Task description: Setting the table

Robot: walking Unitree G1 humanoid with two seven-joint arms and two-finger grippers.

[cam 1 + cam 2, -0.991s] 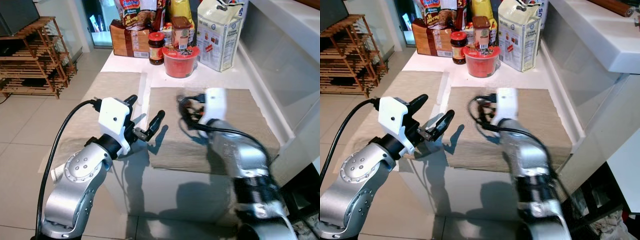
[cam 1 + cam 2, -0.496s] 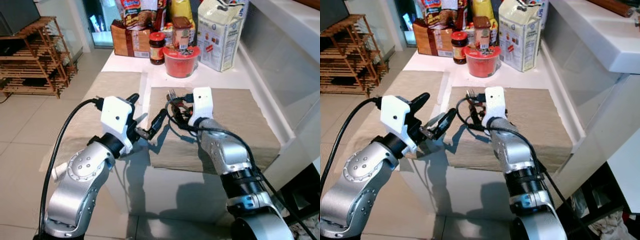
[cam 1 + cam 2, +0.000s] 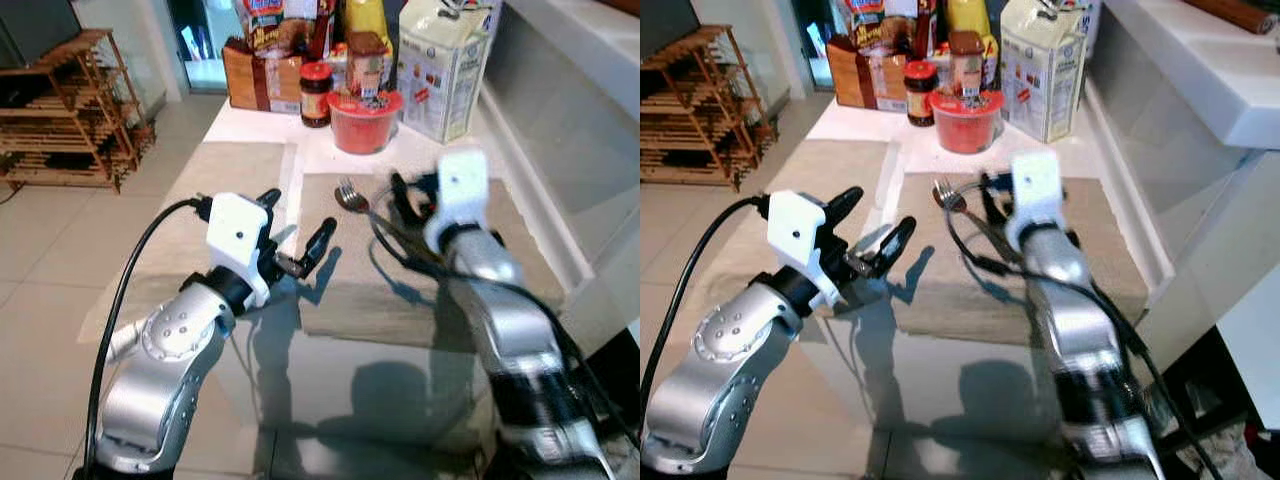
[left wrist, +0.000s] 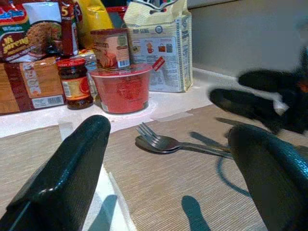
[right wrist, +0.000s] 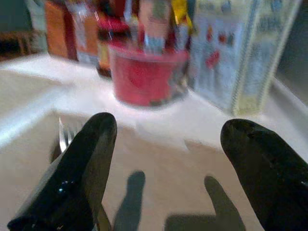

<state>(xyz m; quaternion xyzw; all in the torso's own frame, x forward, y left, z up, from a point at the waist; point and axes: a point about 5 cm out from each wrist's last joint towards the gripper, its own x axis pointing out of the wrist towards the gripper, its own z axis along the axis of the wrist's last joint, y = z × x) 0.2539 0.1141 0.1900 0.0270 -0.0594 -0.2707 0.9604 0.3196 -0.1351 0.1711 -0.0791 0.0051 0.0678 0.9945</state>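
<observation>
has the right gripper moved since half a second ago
Yes. The right gripper has swung toward the robot's right, away from the fork lying on the placemat, fingers open.

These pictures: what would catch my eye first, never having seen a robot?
Two silver arms reach over a table, the left gripper and right gripper both open. A fork lies on the beige placemat between them. Behind stands a red bowl among food packets.

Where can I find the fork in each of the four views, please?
Left eye view: fork at the far left corner of the right placemat.
Right eye view: same corner.
Left wrist view: centre, before the red bowl.
Right wrist view: tines beside one finger.
Shared landmark: the red bowl.
</observation>
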